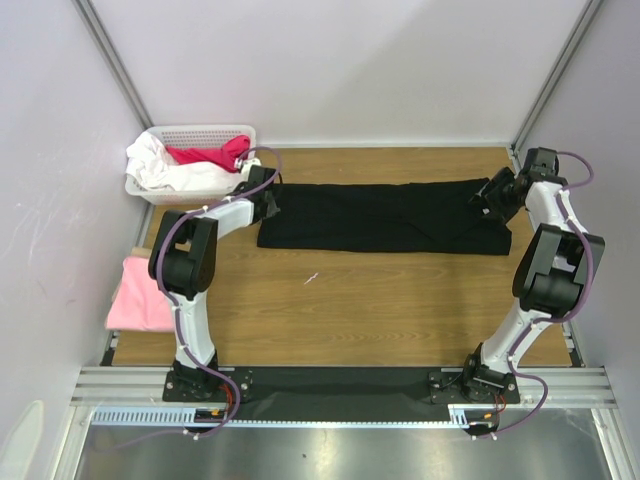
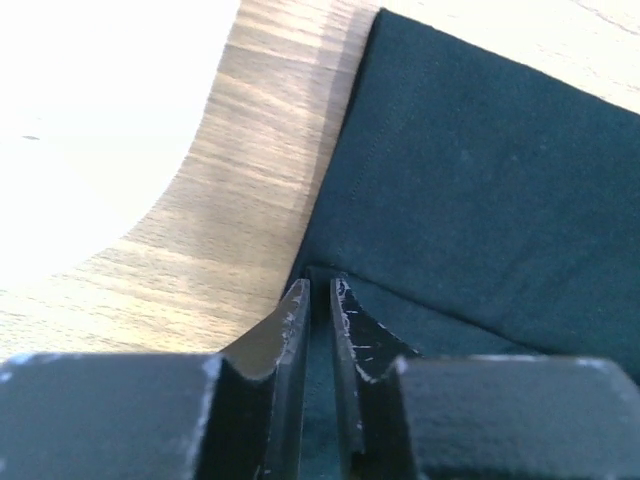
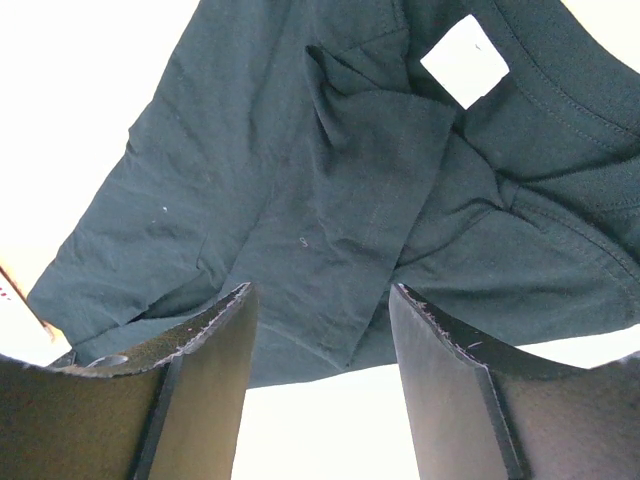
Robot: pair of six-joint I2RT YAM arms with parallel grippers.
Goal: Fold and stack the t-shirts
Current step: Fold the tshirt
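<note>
Wooden tabletop [image 1: 400, 300] carried the black t-shirt [image 1: 380, 215] as a long band. Left claw [image 2: 318, 290] pinched its end, narrow. Right claw [image 3: 320, 292] hung wide over the collar and likely needed closing before folding.

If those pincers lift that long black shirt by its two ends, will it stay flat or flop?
Probably flop: the black t-shirt lies in soft creases and folded layers, so its middle would likely sag. It looks like light, thin cloth. The layers near the right pincer may slip apart when raised.
</note>
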